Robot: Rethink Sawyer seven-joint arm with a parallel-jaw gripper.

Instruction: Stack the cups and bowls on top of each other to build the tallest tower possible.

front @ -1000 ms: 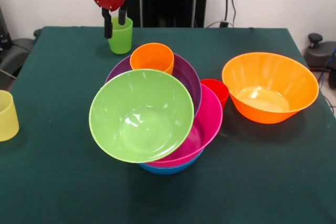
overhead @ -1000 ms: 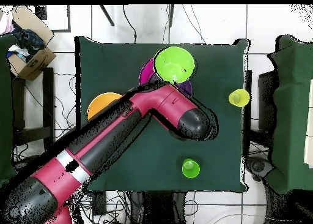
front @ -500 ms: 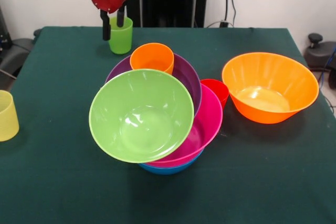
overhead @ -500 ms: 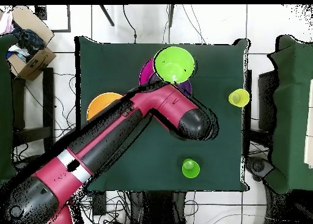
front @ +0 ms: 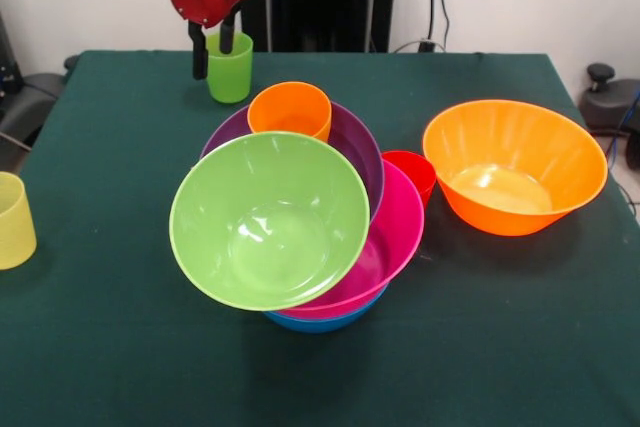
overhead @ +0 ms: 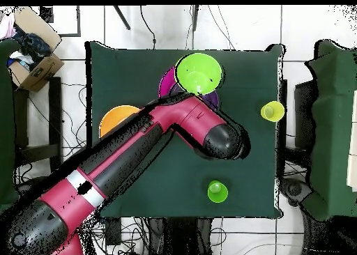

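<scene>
So far the tower (front: 300, 217) is only partly built: near the middle of the counter (front: 520, 347) a lime green bowl (front: 268, 219) sits on top, tipped so its mouth faces up and toward the front, over a pink bowl (front: 390, 237), a purple bowl (front: 355, 147) and a blue bowl (front: 320, 322) that shows only as a rim at the bottom. An orange cup (front: 290, 110) stands upright in the purple bowl behind the lime one, and a red cup (front: 412, 173) peeks out beside the pink rim; whether it is in the pile or just next to it I cannot tell. Left to add, by my reading: the orange bowl (front: 515, 165), upright and well apart; the yellow cup (front: 14, 219), mouth up near one edge; and the green cup (front: 229, 66), upright, long axis vertical, at the far side. The claw (front: 212, 47) hangs in the air between the pile and that green cup, its two dark fingers (front: 198, 50) apart, both clear of the cup, not clamped. The leaning pile looks shaky.
</scene>
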